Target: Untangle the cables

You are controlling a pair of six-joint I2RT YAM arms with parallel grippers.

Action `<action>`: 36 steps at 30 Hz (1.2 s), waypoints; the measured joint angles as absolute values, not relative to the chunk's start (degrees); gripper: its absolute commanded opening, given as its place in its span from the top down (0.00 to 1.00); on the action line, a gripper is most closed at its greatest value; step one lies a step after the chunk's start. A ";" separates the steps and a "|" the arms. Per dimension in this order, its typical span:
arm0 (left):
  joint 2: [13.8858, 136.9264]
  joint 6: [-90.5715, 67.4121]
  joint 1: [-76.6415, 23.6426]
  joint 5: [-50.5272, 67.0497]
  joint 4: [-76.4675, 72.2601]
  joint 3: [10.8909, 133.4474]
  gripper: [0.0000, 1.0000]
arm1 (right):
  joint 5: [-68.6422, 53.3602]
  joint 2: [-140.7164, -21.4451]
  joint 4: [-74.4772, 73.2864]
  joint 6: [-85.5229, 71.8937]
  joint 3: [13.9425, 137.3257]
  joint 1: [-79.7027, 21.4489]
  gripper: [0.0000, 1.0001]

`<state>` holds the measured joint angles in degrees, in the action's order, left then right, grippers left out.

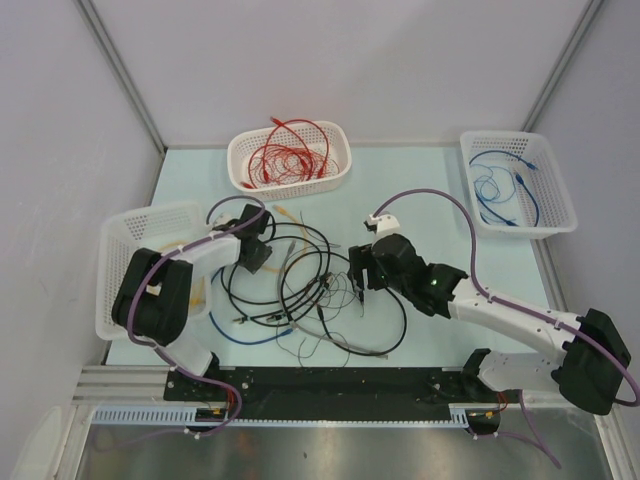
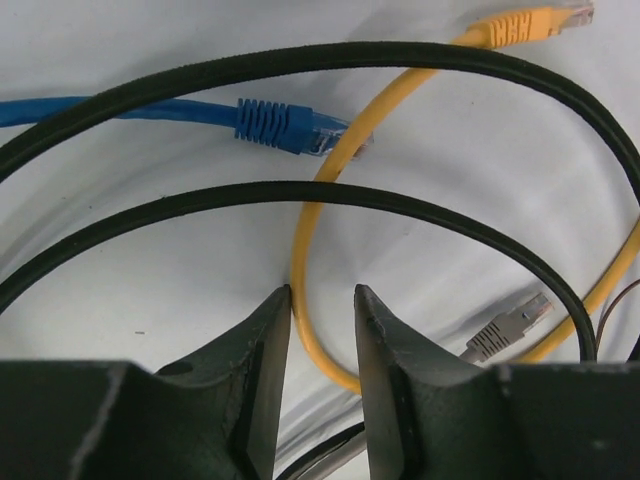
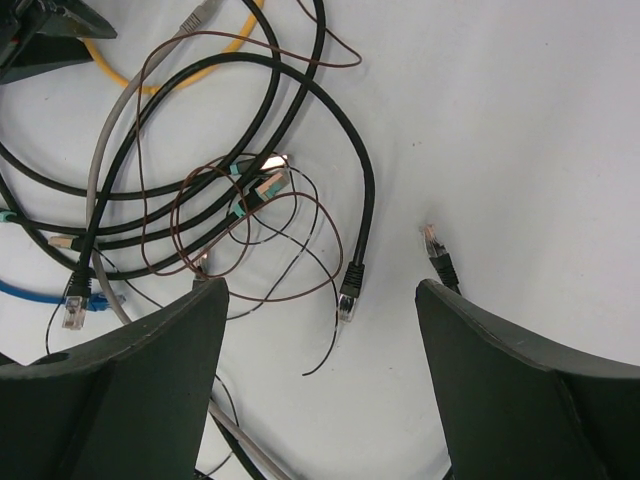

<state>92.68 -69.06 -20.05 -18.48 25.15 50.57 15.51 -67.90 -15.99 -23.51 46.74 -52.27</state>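
Observation:
The cables lie in a loose tangle on the table between my arms: black loops, thin brown wire, grey, blue and yellow strands. My left gripper is low over the tangle's left side. In the left wrist view its jaws stand a narrow gap apart around a yellow cable, not pinching it. My right gripper hovers over the tangle's right side, wide open and empty. A black plug end lies between its fingers and another black plug is by the right finger.
A white basket at the back holds red cables. A white basket at the right holds a blue cable. A white basket stands at the left, behind my left arm.

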 measured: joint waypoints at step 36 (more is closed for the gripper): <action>64.16 -27.24 -34.89 11.73 17.96 53.47 1.00 | 17.69 -48.14 -17.26 -23.31 44.07 -49.80 0.21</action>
<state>64.16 -27.24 -34.89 11.73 17.96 53.47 17.69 -48.14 -17.26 -23.31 44.07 -49.80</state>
